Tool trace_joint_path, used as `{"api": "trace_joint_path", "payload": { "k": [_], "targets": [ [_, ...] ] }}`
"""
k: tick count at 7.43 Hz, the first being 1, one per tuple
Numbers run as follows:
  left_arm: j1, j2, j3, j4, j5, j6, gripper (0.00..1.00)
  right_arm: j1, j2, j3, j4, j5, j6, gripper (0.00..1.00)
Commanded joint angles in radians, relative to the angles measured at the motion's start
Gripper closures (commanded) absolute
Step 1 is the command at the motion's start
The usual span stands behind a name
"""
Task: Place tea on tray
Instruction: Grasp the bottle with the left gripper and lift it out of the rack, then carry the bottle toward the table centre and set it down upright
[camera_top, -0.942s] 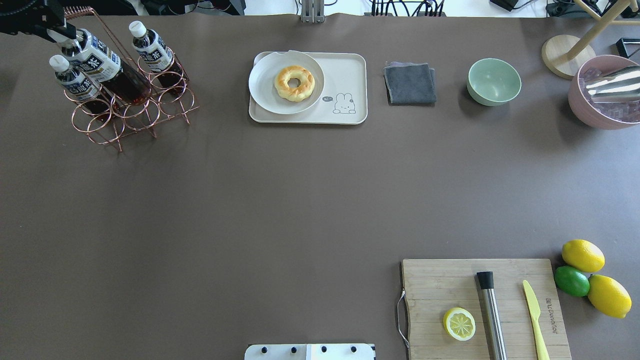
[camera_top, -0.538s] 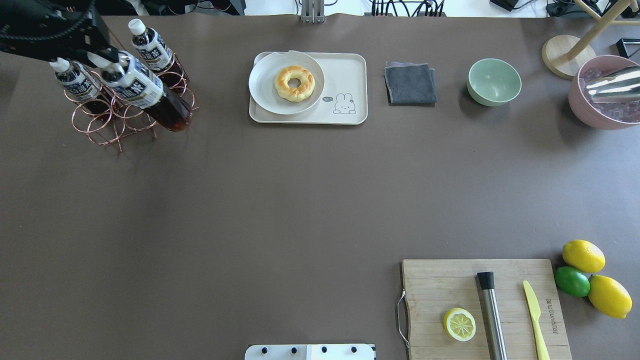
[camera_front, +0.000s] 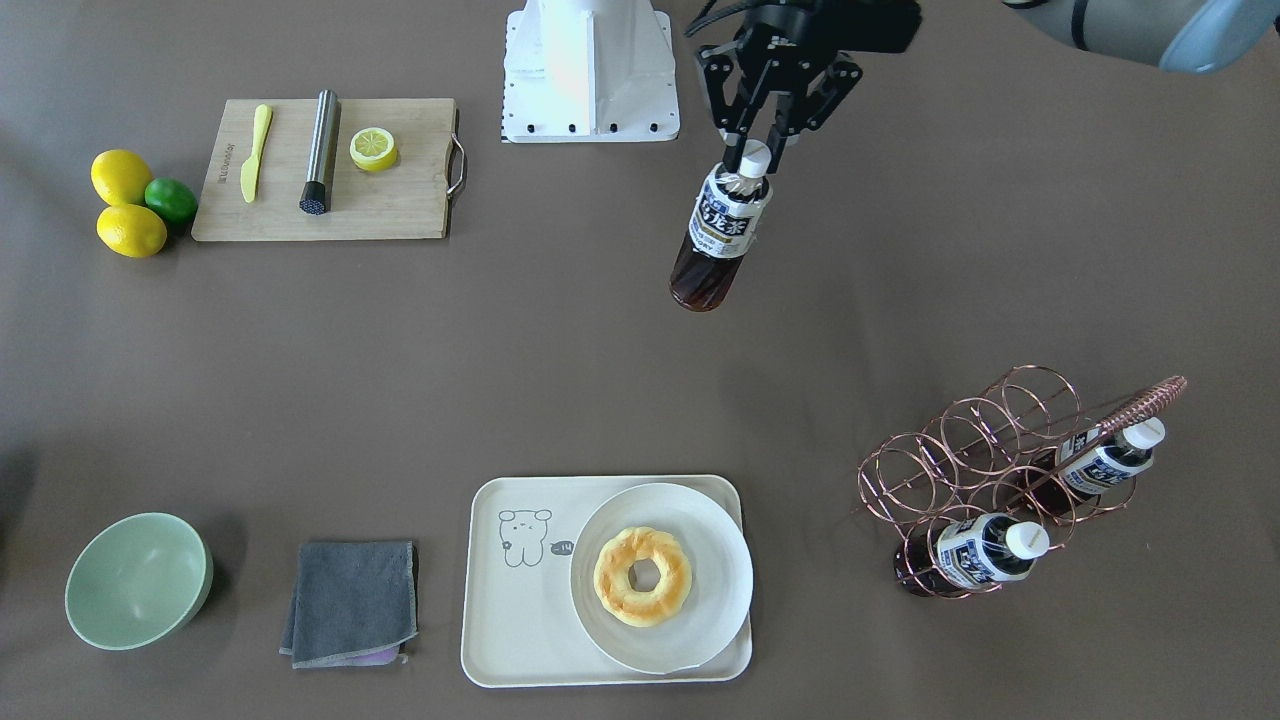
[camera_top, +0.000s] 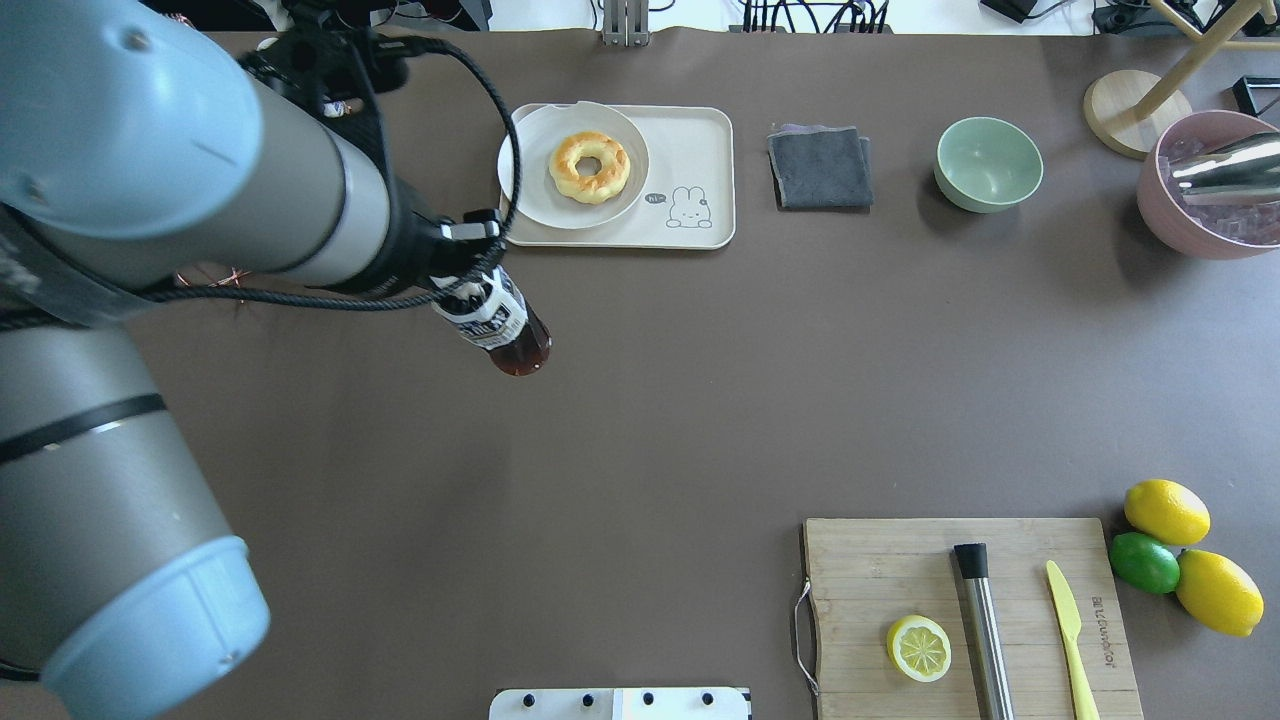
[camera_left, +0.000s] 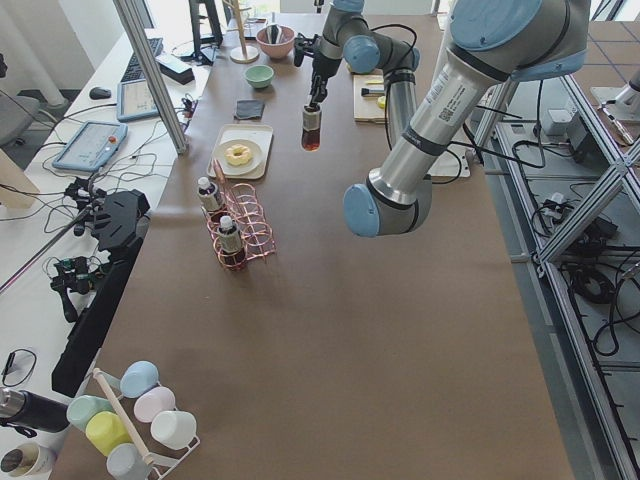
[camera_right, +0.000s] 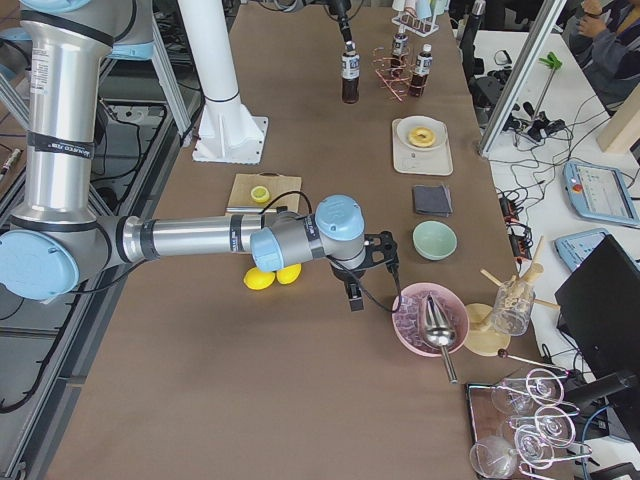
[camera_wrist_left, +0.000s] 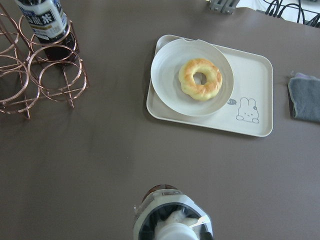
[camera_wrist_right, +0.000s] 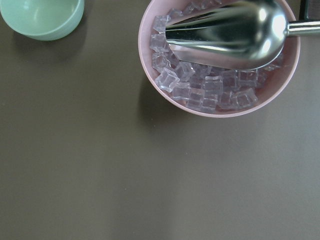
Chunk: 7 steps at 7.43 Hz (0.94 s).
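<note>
My left gripper is shut on the white cap of a tea bottle and holds it upright above the bare table. In the overhead view the bottle hangs to the near left of the tray, apart from it. The cream tray carries a round white plate with a doughnut; its rabbit-drawing half is bare. The left wrist view shows the cap at the bottom and the tray ahead. My right gripper shows in the exterior right view; I cannot tell whether it is open or closed.
A copper wire rack holds two more tea bottles. A grey cloth and a green bowl lie beside the tray. A pink bowl of ice with a scoop is under the right wrist. A cutting board is near.
My left arm has lifted the tea bottle out of the rack and carried it right and toward the robot. The arm now covers the rack in the overhead view.
</note>
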Motion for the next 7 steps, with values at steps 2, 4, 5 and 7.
{"api": "trace_joint_path", "payload": {
  "k": [2,4,5,7],
  "targets": [
    [0.207,-0.164,0.196,0.023,0.155,-0.106,1.00,-0.031,0.027,0.029,0.016,0.012,0.047,0.00],
    [0.235,-0.164,0.226,0.022,0.155,-0.109,1.00,-0.044,0.027,0.058,0.016,0.075,0.118,0.00],
    [0.256,-0.161,0.239,0.014,0.155,-0.121,1.00,-0.056,0.027,0.072,0.015,0.076,0.135,0.00],
    [0.285,-0.164,0.260,0.008,0.153,-0.127,1.00,-0.071,0.027,0.070,0.015,0.075,0.137,0.00]
  ]
}}
